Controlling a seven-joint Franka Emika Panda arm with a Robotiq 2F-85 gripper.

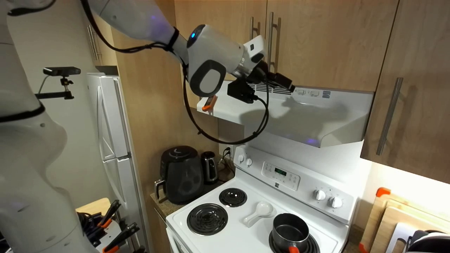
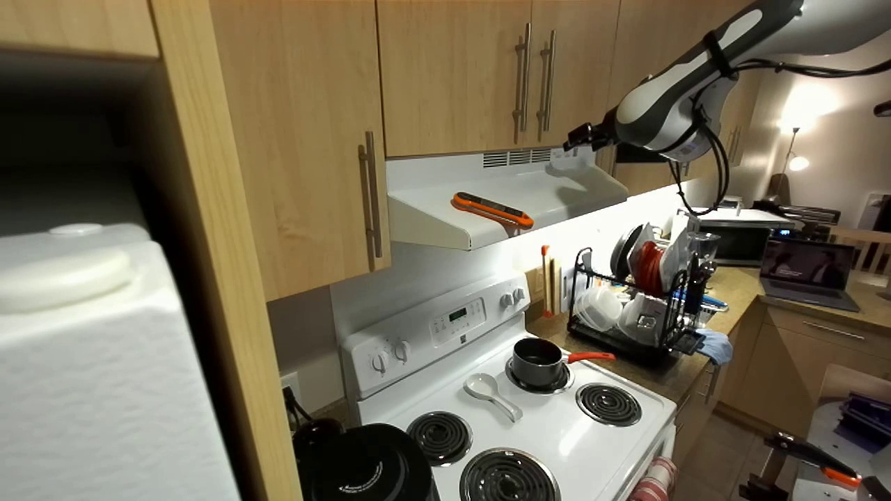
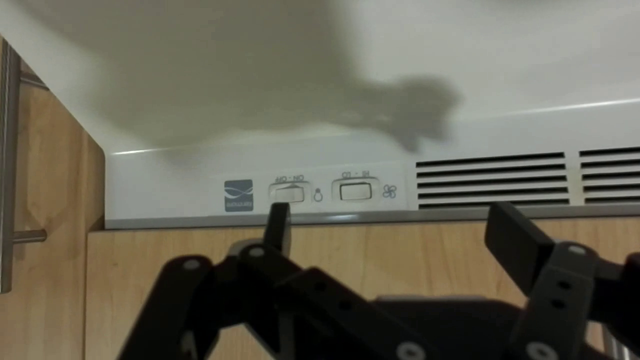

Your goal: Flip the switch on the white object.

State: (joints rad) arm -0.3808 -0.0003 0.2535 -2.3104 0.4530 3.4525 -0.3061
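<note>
Above the stove [image 1: 225,242] hung the range hood [image 1: 291,116], its light switch [image 3: 290,194] and fan switch [image 3: 356,191] labelled upside down in the wrist view. Near them the claw [image 3: 392,217] stood spread; in an exterior view it hid part of the vent [image 1: 276,90], and the pot handle [image 1: 293,250] ran off the bottom edge.

Both exterior views downward over stove [image 1: 253,238] and range hood [image 2: 505,185], from opposite ends; wrist view inverted, near switches [image 3: 355,191].

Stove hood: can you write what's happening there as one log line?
gripper: open, empty | place: near hood | contact: none seen | light switch, fan switch: settings unclear | orange gadget: on hood
</note>
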